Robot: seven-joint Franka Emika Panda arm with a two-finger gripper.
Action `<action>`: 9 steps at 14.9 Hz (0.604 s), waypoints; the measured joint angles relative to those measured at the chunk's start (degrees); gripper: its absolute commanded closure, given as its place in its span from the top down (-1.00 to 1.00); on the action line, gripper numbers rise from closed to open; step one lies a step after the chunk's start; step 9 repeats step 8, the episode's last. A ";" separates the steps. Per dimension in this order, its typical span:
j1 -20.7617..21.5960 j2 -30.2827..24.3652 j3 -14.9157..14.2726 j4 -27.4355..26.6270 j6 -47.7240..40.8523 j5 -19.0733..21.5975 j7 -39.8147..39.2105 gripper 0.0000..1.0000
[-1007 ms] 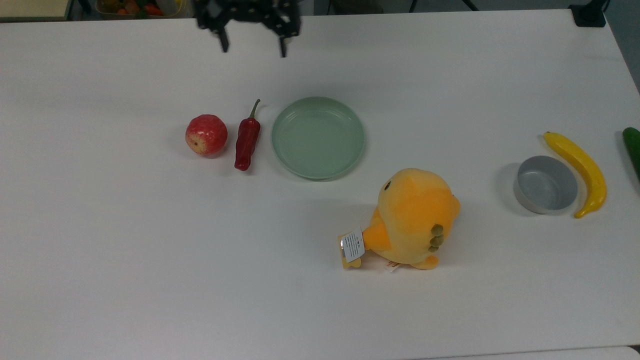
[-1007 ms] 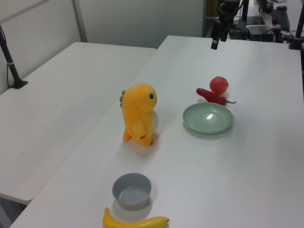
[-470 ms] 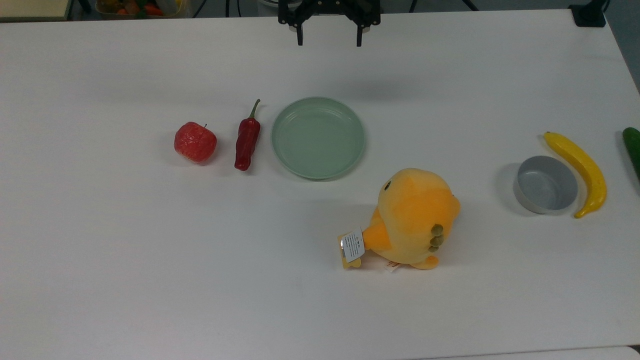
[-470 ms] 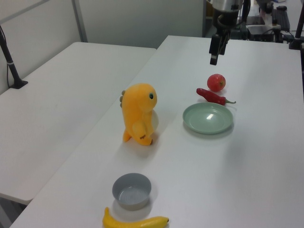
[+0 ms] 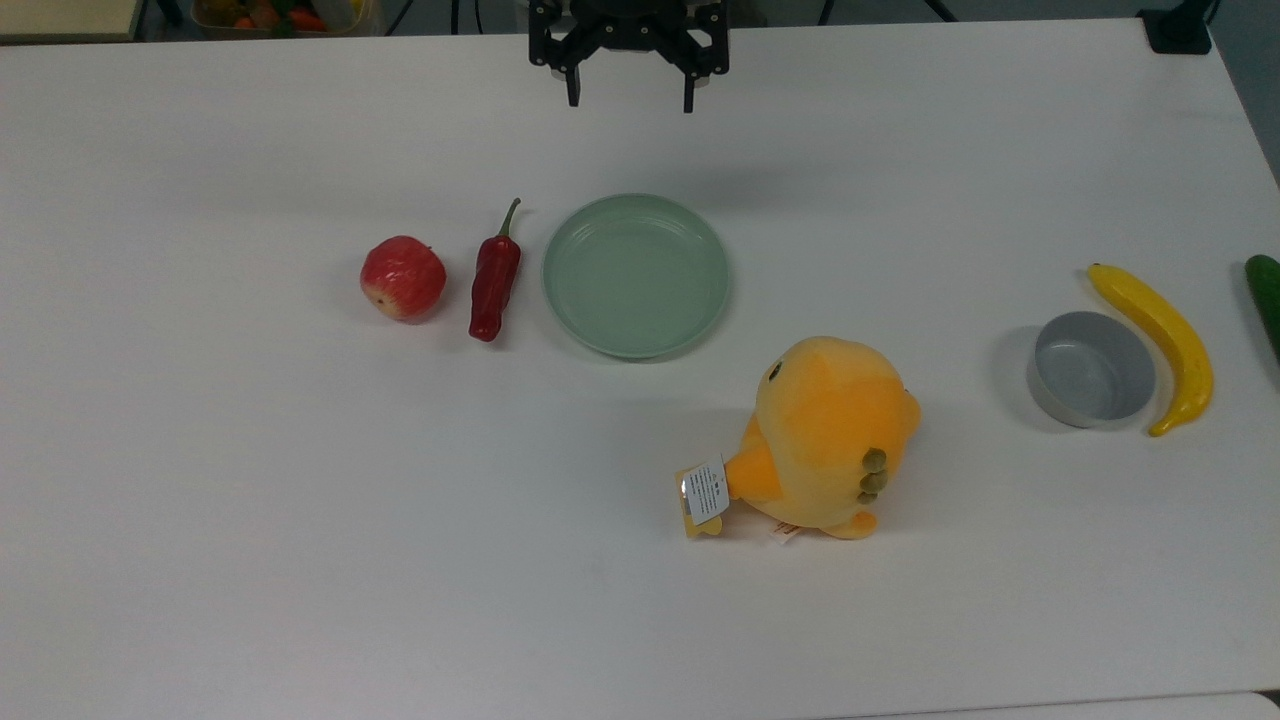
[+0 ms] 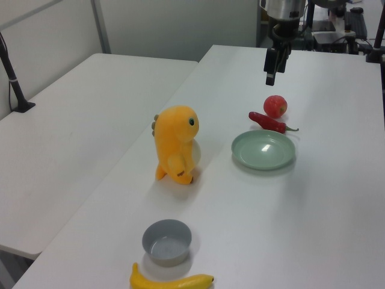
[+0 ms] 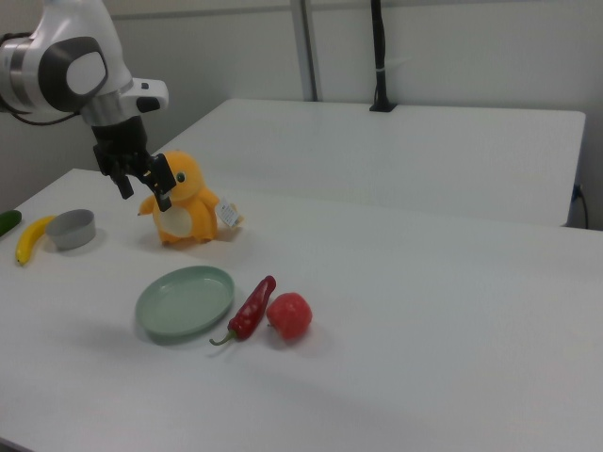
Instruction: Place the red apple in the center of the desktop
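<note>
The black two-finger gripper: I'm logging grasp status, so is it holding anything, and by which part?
Nothing is held. The black two-finger gripper hangs open and empty above the white desktop, apart from the small round red apple.

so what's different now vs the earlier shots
The end effector went toward the top view's right along the far edge and hangs open and empty. The red apple rolled toward the top view's left, then partly back, beside the chili pepper. Green plate and plush toy stayed put.
</note>
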 measured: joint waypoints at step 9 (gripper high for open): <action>0.21 0.00 -1.19 0.00 0.00 0.00 0.00 1.00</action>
